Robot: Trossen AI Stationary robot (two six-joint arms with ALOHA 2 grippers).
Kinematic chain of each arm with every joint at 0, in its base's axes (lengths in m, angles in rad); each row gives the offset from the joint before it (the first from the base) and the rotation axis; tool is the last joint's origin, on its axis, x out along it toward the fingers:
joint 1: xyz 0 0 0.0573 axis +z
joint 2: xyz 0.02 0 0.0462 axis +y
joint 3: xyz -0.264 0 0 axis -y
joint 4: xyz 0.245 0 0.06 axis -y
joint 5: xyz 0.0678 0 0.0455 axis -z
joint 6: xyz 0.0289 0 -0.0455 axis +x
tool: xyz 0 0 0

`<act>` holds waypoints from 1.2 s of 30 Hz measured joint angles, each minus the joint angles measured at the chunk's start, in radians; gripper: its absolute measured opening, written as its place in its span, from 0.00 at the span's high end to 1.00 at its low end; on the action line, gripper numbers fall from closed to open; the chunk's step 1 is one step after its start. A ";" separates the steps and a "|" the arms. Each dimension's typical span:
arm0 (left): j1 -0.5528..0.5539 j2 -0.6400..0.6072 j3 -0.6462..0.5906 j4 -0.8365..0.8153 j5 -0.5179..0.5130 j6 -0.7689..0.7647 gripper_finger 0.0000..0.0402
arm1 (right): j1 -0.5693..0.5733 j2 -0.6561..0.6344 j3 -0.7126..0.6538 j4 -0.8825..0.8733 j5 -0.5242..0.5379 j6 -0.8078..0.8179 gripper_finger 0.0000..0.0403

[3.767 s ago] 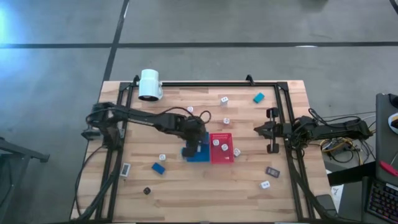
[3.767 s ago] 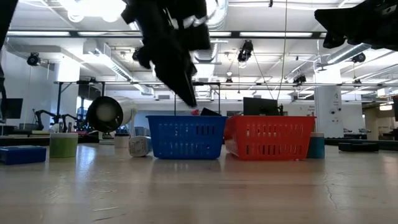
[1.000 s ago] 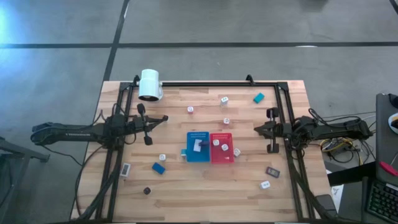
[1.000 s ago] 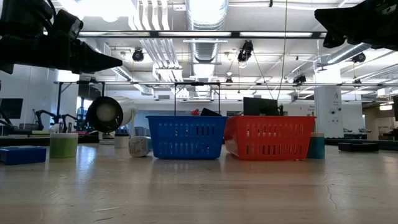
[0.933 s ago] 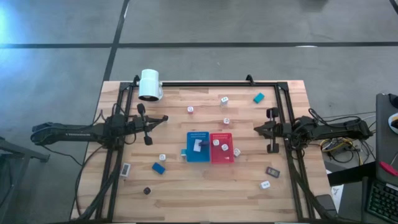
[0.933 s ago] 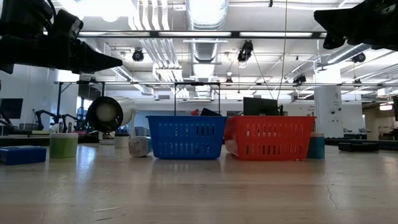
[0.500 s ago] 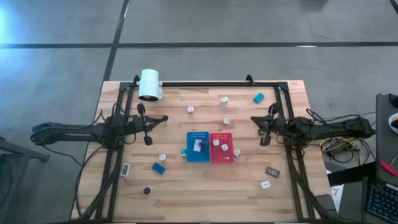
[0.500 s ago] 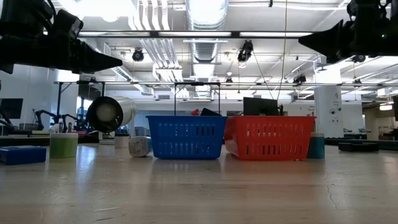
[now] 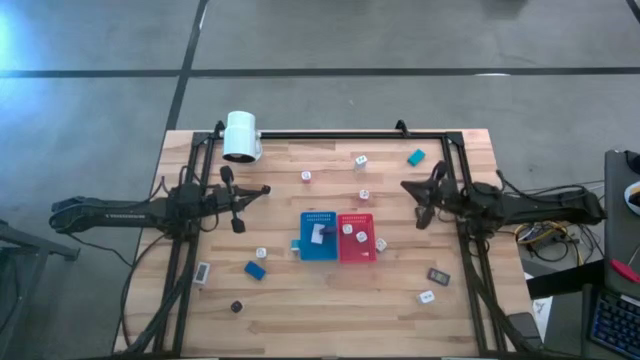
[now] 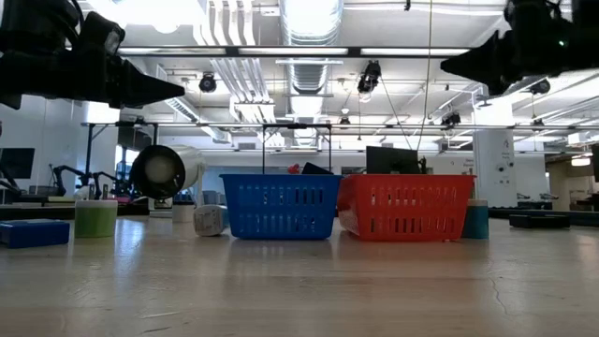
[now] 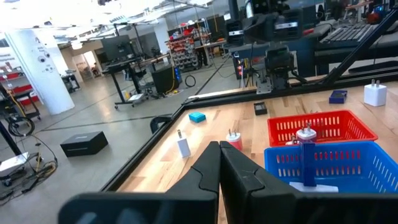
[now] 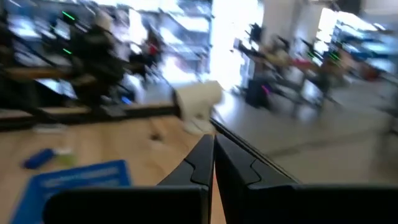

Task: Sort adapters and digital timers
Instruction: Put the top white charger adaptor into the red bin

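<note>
Small white adapters lie scattered on the wooden table, among them one (image 9: 360, 159) at the far side and one (image 9: 261, 254) near the left. Two more (image 9: 347, 229) lie in the red tray (image 9: 356, 252). Digital timers lie flat on the table: teal (image 9: 415, 156), blue (image 9: 255, 270), dark grey (image 9: 438, 275). A white one (image 9: 320, 233) lies in the blue tray (image 9: 319, 250). My left gripper (image 9: 266, 189) hovers shut, level, left of the trays. My right gripper (image 9: 403, 186) hovers shut, level, right of the trays.
A big white cylinder (image 9: 241, 136) stands at the far left corner. A black frame (image 9: 330, 134) runs along the table's far, left and right sides. A pale timer (image 9: 203, 271) and a small dark piece (image 9: 237, 306) lie near the front left.
My right gripper has swung toward the table's far edge and a little toward the trays, its tip turning to point far-left, staying shut and above the table.
</note>
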 joint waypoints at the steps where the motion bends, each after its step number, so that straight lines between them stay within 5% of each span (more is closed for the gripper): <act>1: 0.000 0.000 0.001 0.000 0.000 0.001 0.98 | -0.021 0.018 0.036 -0.057 0.016 0.004 0.98; 9: 0.000 0.000 0.001 0.000 0.004 0.004 0.98 | -0.257 0.254 0.331 -0.343 -0.062 -0.105 0.98; 20: 0.000 0.000 -0.001 0.000 0.004 -0.012 0.98 | -0.586 0.861 0.814 -0.633 -0.616 -0.279 0.98; 28: 0.000 0.000 0.003 0.003 0.019 -0.065 0.98 | -0.605 1.293 1.228 -1.035 -0.563 -0.602 0.96; 36: 0.000 0.000 0.000 0.000 0.098 -0.117 0.98 | -0.605 1.560 1.522 -1.380 -0.532 -0.691 0.73</act>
